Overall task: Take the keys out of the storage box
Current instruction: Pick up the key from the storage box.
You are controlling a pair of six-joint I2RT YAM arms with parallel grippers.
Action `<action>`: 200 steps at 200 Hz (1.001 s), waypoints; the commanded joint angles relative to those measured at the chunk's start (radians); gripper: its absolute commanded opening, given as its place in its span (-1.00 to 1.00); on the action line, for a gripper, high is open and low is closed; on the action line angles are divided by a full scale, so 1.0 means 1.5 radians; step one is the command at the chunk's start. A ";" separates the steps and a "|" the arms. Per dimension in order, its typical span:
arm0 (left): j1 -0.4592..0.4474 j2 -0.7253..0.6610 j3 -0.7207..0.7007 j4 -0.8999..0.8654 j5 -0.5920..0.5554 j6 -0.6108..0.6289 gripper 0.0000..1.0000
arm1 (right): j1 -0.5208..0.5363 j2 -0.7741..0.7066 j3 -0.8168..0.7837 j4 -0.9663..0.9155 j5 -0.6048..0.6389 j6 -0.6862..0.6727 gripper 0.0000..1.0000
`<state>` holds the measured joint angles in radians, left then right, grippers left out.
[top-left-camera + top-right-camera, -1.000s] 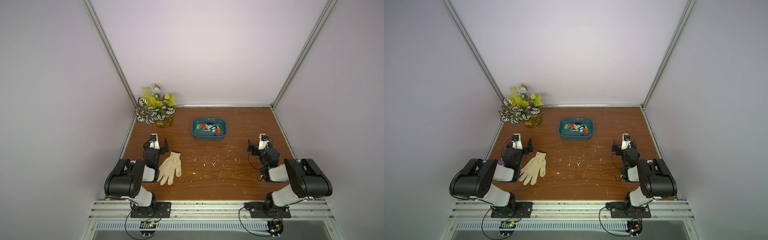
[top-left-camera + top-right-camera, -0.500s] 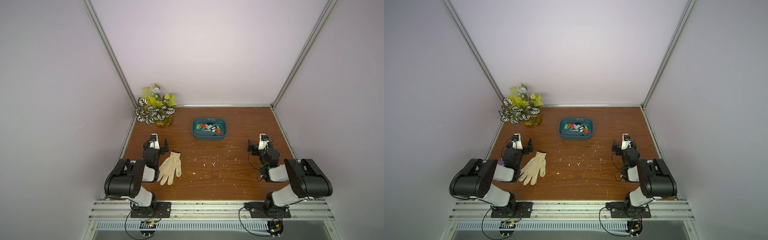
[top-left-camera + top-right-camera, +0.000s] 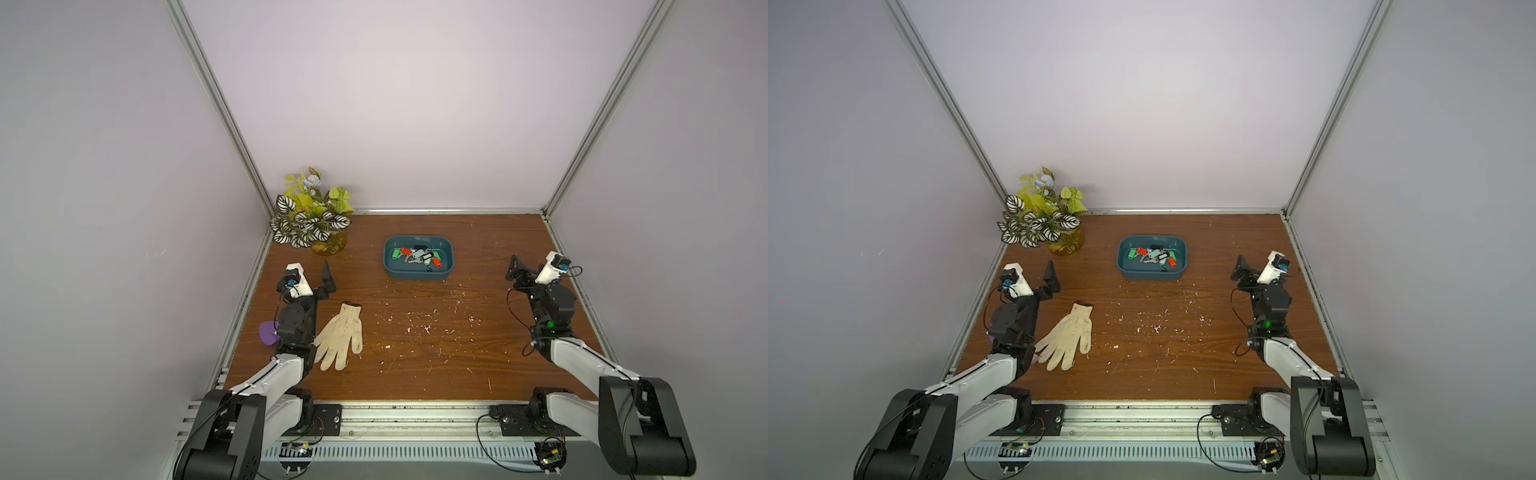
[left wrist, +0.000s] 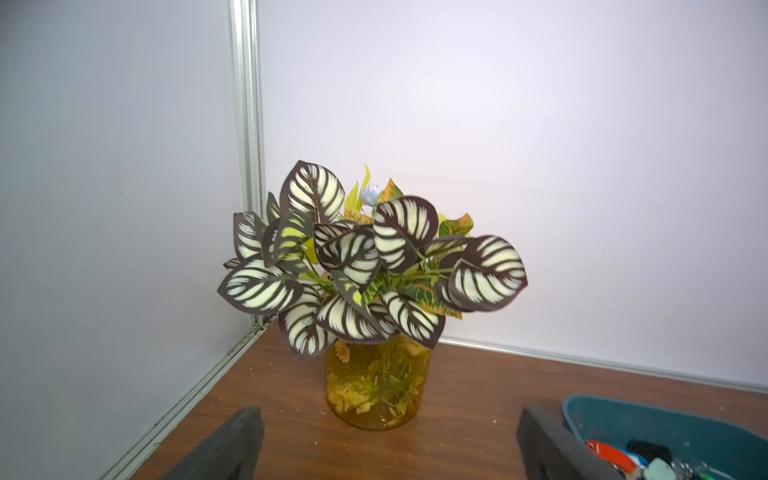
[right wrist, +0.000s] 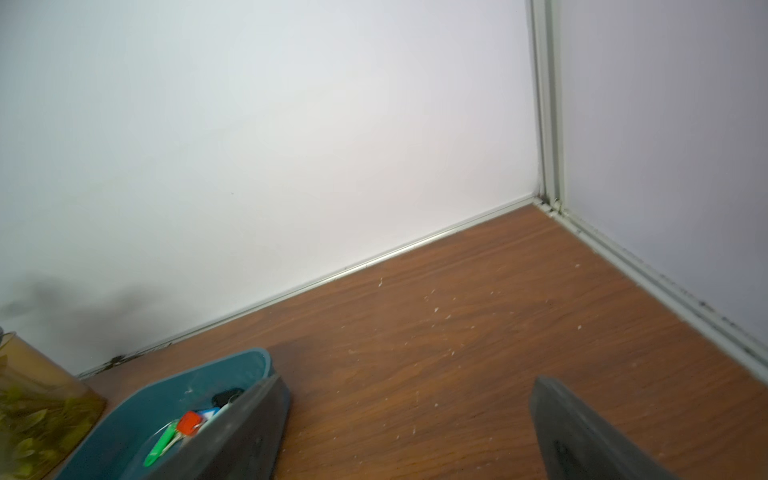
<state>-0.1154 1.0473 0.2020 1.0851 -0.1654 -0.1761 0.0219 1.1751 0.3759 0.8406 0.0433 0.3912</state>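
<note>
Judged from how things lay, the task had not properly begun. In both top views the storage box (image 3: 418,275) sat on the wooden table (image 3: 415,357) toward 12 o'clock from the table's centre, near the back wall. The keys (image 3: 418,257) were heaped together inside it. Green, red, grey and black tags could be made out, but the heap was too tangled to count. No key could be seen on the table outside the box; only pale specks were scattered across the middle. The left gripper (image 3: 311,279) hung at about 9 o'clock with its jaws spread wide and nothing between them. Its wrist view faced the potted plant (image 3: 309,220), which stood in the 10 o'clock corner, and caught only an edge of the box. The right gripper (image 3: 534,272) hung at about 3 o'clock, likewise wide open and empty, with the box's near corner just inside its wrist view. Both were well apart from the box. A cream glove (image 3: 338,334) lay flat at 8 o'clock beside the left arm, untouched. Every key remained to be fetched, so what was left looked like the whole job: reaching in, picking keys from the heap and setting them down outside.
</note>
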 commanded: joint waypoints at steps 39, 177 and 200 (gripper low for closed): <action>0.013 0.105 0.138 -0.271 0.024 -0.207 0.99 | 0.229 0.086 0.280 -0.328 0.113 -0.121 0.99; -0.009 0.187 0.240 -0.396 0.043 -0.119 0.99 | 0.341 0.591 0.789 -0.642 0.074 -0.136 0.15; -0.009 0.195 0.243 -0.395 0.044 -0.110 0.99 | 0.340 0.654 0.867 -0.670 0.084 -0.140 -0.01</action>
<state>-0.1204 1.3273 0.5491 0.4961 -0.1162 -0.3725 0.5343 2.1052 1.5600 -0.1017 0.1680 0.1902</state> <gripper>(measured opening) 0.993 0.531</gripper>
